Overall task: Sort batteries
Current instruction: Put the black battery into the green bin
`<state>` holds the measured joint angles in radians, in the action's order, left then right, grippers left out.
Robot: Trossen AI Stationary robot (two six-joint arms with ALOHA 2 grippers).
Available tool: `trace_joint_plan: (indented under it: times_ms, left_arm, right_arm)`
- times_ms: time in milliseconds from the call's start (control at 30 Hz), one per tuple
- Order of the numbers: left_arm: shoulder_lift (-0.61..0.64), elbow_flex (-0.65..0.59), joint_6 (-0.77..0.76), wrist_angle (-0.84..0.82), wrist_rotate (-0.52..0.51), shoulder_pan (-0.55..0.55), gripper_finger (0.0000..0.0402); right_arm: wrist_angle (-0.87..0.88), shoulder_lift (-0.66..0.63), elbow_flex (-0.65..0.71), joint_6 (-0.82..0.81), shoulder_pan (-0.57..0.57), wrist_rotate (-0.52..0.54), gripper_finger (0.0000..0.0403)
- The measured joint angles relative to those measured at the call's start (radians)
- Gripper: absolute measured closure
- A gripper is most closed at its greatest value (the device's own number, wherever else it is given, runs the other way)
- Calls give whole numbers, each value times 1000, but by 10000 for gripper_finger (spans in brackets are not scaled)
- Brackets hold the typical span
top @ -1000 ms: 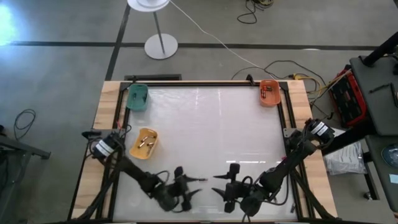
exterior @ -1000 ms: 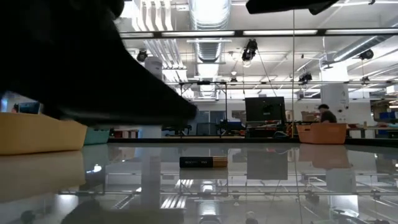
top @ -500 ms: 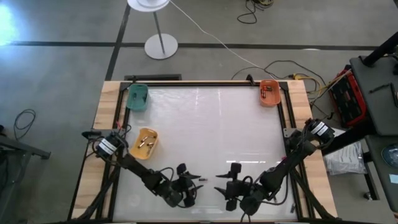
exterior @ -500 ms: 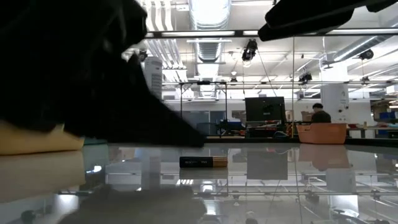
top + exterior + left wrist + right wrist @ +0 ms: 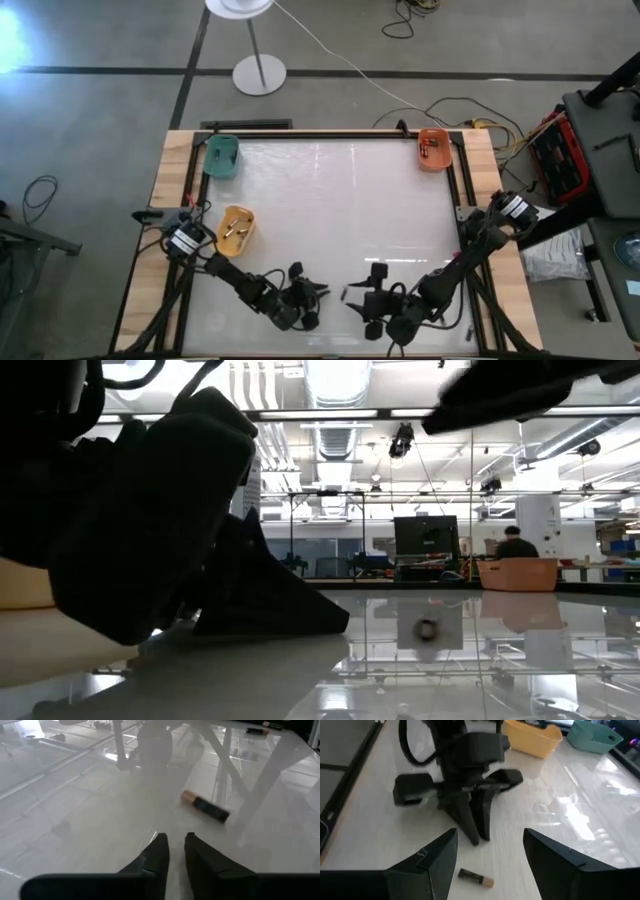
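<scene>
- Batteries are spread over several spots: 1 dark battery with a copper end (image 5: 205,806) lies on the white table (image 5: 340,220) near the front edge, between the 2 tools.
- In the right wrist view this battery (image 5: 475,878) lies flat on the table just beside the tips of the left tool (image 5: 475,834).
- In the low view a small round end of a battery (image 5: 427,628) shows on the glossy table surface.
- Left tool (image 5: 318,291) sits low at the table's front, left of centre, with its 2 fingers (image 5: 156,855) drawn narrow, only a thin slit between them, holding nothing.
- Right tool (image 5: 352,294) is at the table's front, right of centre, facing the left tool; its 2 fingers (image 5: 440,855) stand wide apart and hold nothing.
- The battery lies apart from the right tool's fingers, in the space ahead of them.
- Yellow bin (image 5: 232,229) near the table's left edge holds a few small batteries.
- Orange bin (image 5: 433,149) at the far right corner holds some dark items with red marks.
- Green bin (image 5: 221,156) stands at the far left corner; its contents cannot be told.
- In the low view a person (image 5: 516,544) shows far off in the room behind the table.
</scene>
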<state>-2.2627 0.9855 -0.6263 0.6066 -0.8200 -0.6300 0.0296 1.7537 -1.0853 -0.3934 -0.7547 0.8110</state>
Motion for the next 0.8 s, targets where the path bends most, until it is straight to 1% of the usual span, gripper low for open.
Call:
trace_joint_plan:
  times_ms: [33,100,167,233,300,400,500,600,733,800]
  left_arm:
    - [7,-1,4,-3,0,0,360]
    - [27,-3,31,-17,9,-2,366]
    - [57,-4,63,-39,22,-4,368]
    - [87,-4,98,-80,30,-9,368]
    - [110,-8,136,-105,31,-11,365]
    - [132,-10,158,-129,23,-9,358]
    - [143,-8,160,-136,11,-6,347]
    - [143,-8,130,-178,4,-6,338]
    - [144,-6,70,-231,-3,-6,330]
    - [146,-6,58,-243,-4,-7,326]
  right_arm:
    - [19,-1,0,-13,-1,-4,184]
    - [138,-3,1,-79,-6,-53,184]
    - [297,-3,4,-182,-14,-167,184]
    - [384,-1,6,-229,-30,-264,184]
    - [376,-1,7,-194,-49,-314,184]
    - [373,-1,3,-70,-57,-330,184]
    - [372,-1,-2,-8,-23,-342,184]
    - [374,-1,0,5,33,-452,184]
    - [345,-1,1,89,65,-521,189]
    - [346,4,1,125,77,-587,200]
